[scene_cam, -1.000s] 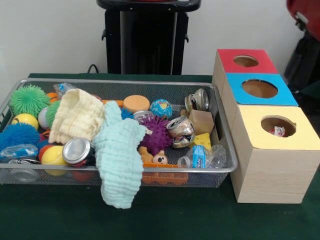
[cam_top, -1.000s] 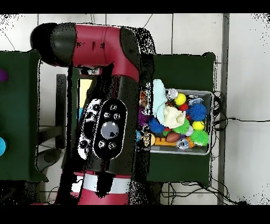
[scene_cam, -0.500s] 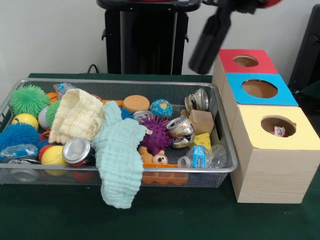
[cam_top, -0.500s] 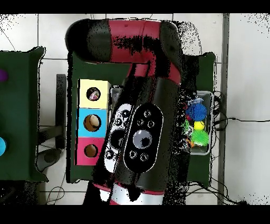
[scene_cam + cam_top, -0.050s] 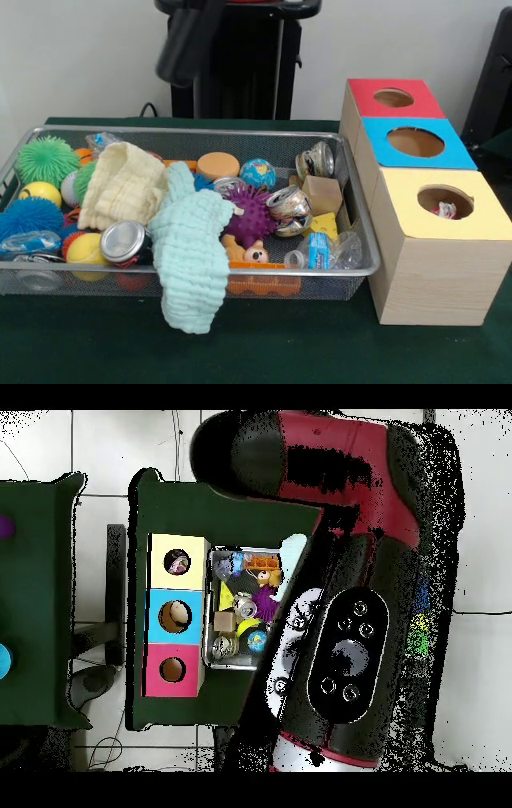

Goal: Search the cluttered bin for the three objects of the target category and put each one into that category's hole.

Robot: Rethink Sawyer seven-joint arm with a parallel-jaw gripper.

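While the claw (image 5: 188, 40) hangs high out past the front edge of the wire bin (image 5: 336, 276), all the things in the bin lie well below it and none of them touches it. The claw is only a dark blur, so I cannot tell if it is apart or together.

The bin is made of thin metal mesh and is full. A soft mint cloth (image 5: 190, 256) with a bumpy weave hangs over the front edge. A pale yellow cloth (image 5: 122, 186) of the same kind lies folded behind it. A shiny round can (image 5: 124, 240) lies just beside the mint cloth. A crushed can (image 5: 288, 210) lies next to a purple spiky ball (image 5: 250, 214). Another can (image 5: 318, 160) sits in the back right corner. A small brown block (image 5: 323, 194) and a clear plastic bottle (image 5: 324, 252) lie near the right wall. A green spiky ball (image 5: 46, 158) and a blue spiky ball (image 5: 28, 216) fill the left end.

Just beside the bin stand three wooden boxes in a row. The yellow box (image 5: 436, 240), the blue box (image 5: 416, 120) and the red box (image 5: 392, 84) each have a round hole on top. Something small lies in the yellow hole (image 5: 445, 200).

From above, the big red and black arm (image 5: 340, 584) covers one side of the bin.
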